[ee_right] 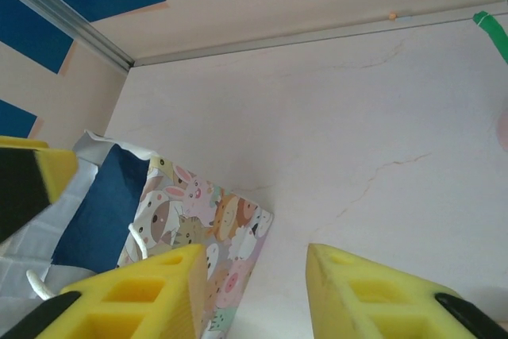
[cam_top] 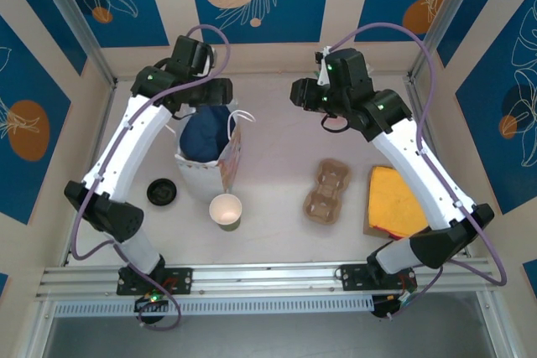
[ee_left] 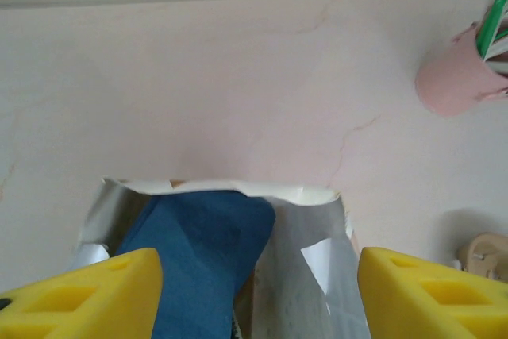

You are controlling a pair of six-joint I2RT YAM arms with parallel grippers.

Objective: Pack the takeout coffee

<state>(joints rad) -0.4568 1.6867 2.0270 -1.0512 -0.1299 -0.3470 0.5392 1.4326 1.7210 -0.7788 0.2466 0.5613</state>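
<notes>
The takeout coffee cup is in view. A gift bag with cartoon animals on its side stands open at the left centre, and something dark blue fills its mouth. My left gripper hangs right above the bag's white rim, open, yellow fingers wide apart with nothing between them. My right gripper hovers to the bag's right, over bare table, open and empty.
A lidless green cup, white inside, stands in front of the bag. A loose black lid lies to its left. A cardboard cup carrier and a yellow cloth lie at the right. A pink cup holds straws.
</notes>
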